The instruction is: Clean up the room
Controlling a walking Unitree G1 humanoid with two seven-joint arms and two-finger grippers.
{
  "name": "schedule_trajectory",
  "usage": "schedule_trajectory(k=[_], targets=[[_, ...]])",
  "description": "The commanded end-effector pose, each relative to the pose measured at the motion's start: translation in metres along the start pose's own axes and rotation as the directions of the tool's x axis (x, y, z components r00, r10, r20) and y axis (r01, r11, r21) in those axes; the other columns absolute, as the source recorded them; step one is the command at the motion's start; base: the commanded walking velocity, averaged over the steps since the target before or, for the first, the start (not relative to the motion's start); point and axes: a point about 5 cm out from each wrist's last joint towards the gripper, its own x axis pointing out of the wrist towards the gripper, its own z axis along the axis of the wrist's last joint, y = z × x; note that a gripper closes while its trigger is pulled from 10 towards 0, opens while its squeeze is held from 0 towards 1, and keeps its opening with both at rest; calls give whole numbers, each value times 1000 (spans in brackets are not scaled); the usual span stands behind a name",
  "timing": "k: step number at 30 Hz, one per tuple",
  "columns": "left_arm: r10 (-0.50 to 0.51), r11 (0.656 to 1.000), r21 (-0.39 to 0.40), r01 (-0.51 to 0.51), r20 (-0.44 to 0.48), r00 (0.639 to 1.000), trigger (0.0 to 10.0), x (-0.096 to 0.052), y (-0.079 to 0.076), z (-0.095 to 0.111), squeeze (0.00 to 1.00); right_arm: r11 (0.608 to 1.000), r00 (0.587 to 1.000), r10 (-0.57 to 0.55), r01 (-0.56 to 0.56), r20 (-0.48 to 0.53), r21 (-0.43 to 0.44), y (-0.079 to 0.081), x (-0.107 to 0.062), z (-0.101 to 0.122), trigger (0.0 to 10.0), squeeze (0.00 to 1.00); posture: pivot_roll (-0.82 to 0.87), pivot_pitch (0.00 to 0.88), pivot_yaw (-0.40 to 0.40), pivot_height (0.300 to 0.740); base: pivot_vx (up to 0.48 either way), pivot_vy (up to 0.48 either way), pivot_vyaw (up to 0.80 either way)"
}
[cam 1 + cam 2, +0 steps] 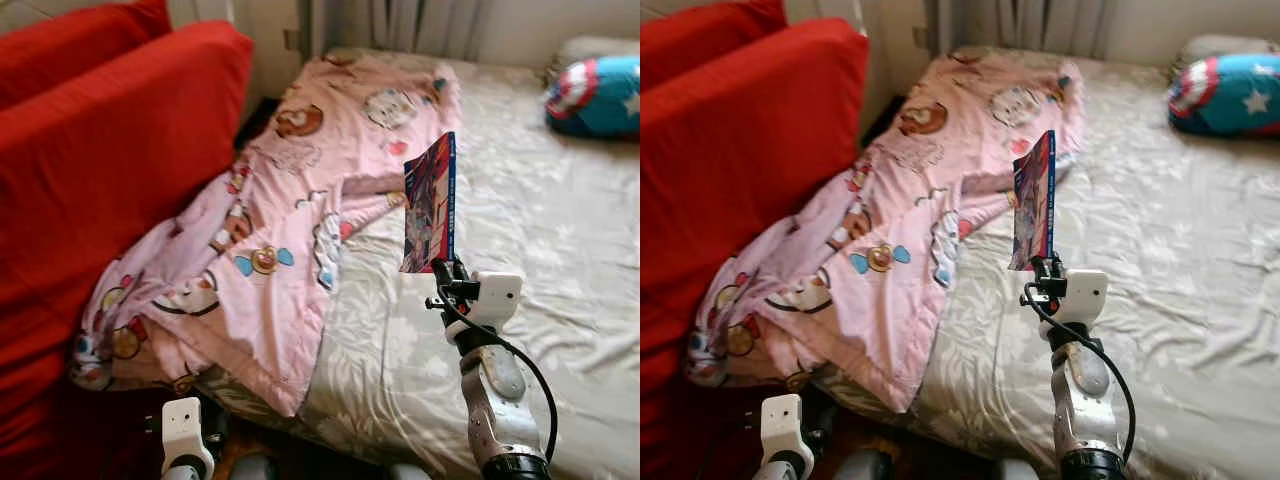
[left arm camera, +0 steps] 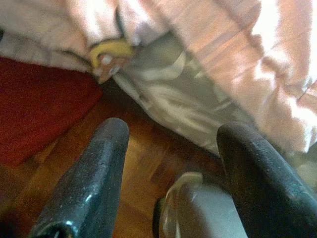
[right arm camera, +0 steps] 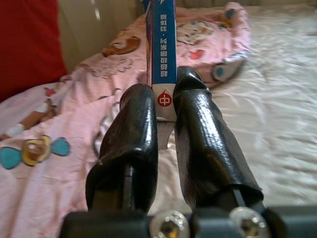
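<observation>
Right wrist view: a thin book (image 3: pixel 162 47) is clenched by its lower spine in the right pincer (image 3: pixel 166 106), upright above the bed (image 1: pixel 520 250); light, stiff, probably slippery; the left pincer (image 2: pixel 173 148), released, hangs well above the floor.

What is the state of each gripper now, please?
Left gripper: open, holding nothing, high above the floor.
Right gripper: closed on the book, held upright over the bed.
</observation>
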Motion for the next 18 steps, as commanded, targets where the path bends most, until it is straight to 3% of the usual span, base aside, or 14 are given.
schedule_trajectory(k=[1, 5, 18], targets=[[9, 1000, 23, -8, -65, 998, 10000, -4, 2, -12, 0, 1000, 999, 1, -1, 46, 4, 0, 6, 11, 10000, 0, -8, 88, -6, 707, 0, 0, 0], [0, 999, 36, 3, -84, 996, 10000, -4, 0, -15, 0, 1000, 999, -8, 8, 43, 6, -1, 6, 11, 10000, 0, -1, 106, -10, 726, 0, 0, 0], [-9, 999, 48, 17, -160, 987, 10000, -7, 0, -27, 0, 999, 999, -33, 33, 24, -2, 0, 7, 7, 10000, 0, -8, 128, -5, 726, 0, 0, 0]])
